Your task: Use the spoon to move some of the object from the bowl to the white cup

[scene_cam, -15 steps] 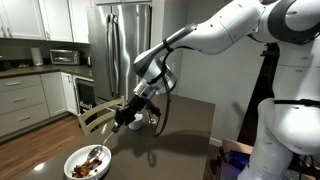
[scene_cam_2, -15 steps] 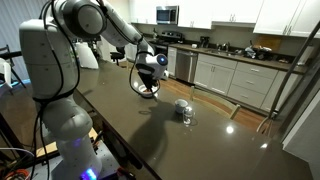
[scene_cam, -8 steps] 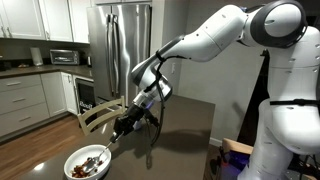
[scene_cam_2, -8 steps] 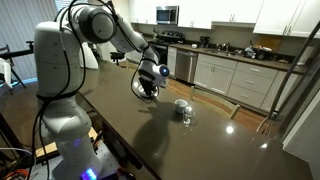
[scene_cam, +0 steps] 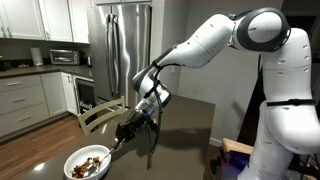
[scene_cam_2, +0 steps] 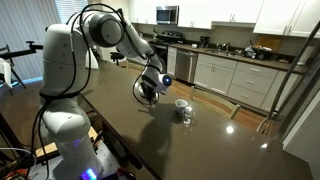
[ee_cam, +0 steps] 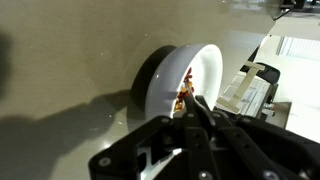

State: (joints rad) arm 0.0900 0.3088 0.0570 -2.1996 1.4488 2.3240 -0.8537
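Reaching down from the right of an exterior view, the white Franka arm (scene_cam: 215,40) brings its end effector (scene_cam: 124,131) low over the dark desk (scene_cam: 185,115), just above and beside the bowl (scene_cam: 70,165).

End effector: the fingers are drawn together on the handle of the spoon (scene_cam: 113,143). The spoon slants down from the grip toward the bowl's near rim. Whether its tip touches the contents cannot be determined.

Bowl: wide, shallow and white, standing at the desk's edge. The object (scene_cam: 90,164), a heap of brown and reddish bits, lies inside it.

Wrist view: the bowl (ee_cam: 205,60) appears tilted by the camera angle, with the object (ee_cam: 182,100) showing at its lower inner wall. The dark end effector (ee_cam: 200,120) fills the bottom of the frame and points at the bowl. The spoon can be seen between the fingers here.

White cup (scene_cam_2: 180,106): upright on the desk, well apart from the end effector (scene_cam_2: 150,90) and not touched by it. Its contents cannot be seen. A black cable loop (scene_cam_2: 138,88) hangs around the wrist.

Surroundings: a steel refrigerator (scene_cam: 120,45) and a wooden chair back (scene_cam: 95,118) stand behind the desk.
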